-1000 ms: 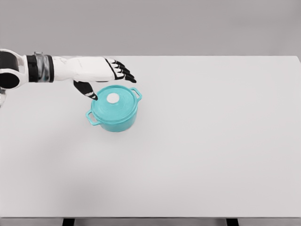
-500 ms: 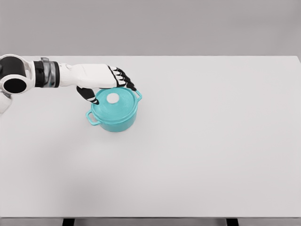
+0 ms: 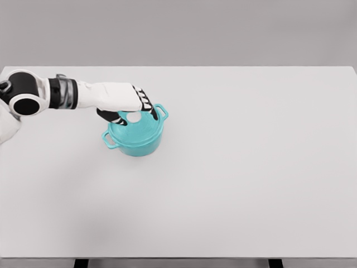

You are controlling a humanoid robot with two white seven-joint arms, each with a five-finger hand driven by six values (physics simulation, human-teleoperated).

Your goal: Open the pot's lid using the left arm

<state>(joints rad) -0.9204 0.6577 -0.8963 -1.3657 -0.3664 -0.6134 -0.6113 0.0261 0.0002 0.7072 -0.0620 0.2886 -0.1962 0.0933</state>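
1. Simulated scene from the head camera: wide, plain white table (image 3: 234, 184) under a grey backdrop.
2. Round teal pot with two small loop side handles (image 3: 135, 134) standing upright on the table, left of centre and nearer the far edge than the near one.
3. Matching teal lid (image 3: 139, 126) seated flat on the pot, level with the rim, no gap visible; lid not yet opened.
4. Small white round knob (image 3: 134, 117) at the lid's centre, partly covered by the hand above it.
5. White left arm with a grey and black wrist band reaching in from the picture's left edge, ending in a white-backed left hand with black fingers (image 3: 125, 106) poised over the far-left part of the lid.
6. Black fingers (image 3: 149, 109) curved downward beside the knob on its far-right side, thumb (image 3: 110, 116) on its left side; knob lying between them.
7. Digits bracketing the knob in a loose claw, neither spread flat nor clearly pinched; actual contact with the knob impossible to confirm from this angle.
8. Right arm absent from the view.
9. Judged progress: reach essentially done, grasp forming, lift not started.
10. Left to do, by that judgement: closing firmly on the knob, raising the lid clear of the rim, moving it aside.
11. Likely risk: a shallow pinch slipping off the small knob, or dragging the light pot sideways.
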